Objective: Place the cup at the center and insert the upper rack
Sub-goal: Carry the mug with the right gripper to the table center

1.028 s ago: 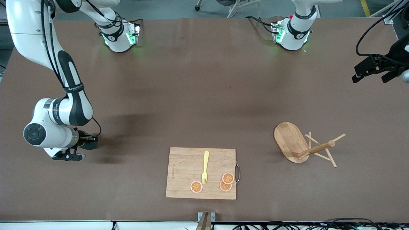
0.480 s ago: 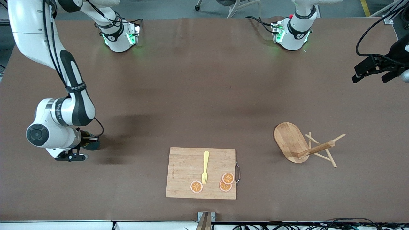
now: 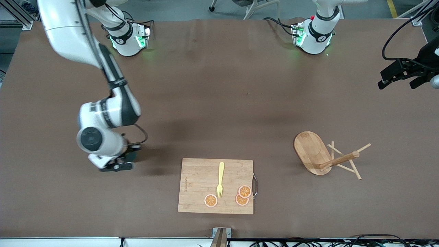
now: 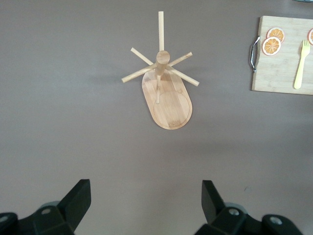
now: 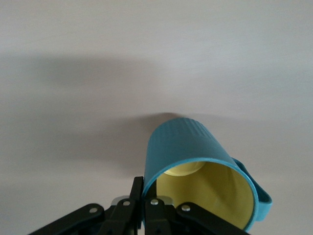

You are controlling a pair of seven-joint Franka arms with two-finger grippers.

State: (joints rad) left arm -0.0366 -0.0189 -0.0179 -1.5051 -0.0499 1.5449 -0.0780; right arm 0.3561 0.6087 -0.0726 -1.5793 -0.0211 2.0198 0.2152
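In the right wrist view the teal cup (image 5: 195,161) with its yellow inside hangs tilted above the brown table. My right gripper (image 5: 145,188) is shut on its rim wall, one finger inside and one outside. From the front, the right gripper (image 3: 123,161) is over the table beside the cutting board, toward the right arm's end, and the wrist hides most of the cup. The wooden upper rack (image 3: 339,160) stands upright toward the left arm's end, its oval base (image 4: 168,100) flat on the table. My left gripper (image 4: 145,196) waits open, high over the table's left-arm end (image 3: 401,73).
A bamboo cutting board (image 3: 197,185) with a metal handle lies near the front edge. It carries a yellow fork (image 3: 220,180) and three orange slices (image 3: 245,191). Both arm bases (image 3: 128,39) stand along the table's back edge.
My right arm has carried the cup from the right arm's end of the table toward the cutting board. The left arm and the rack have not moved.
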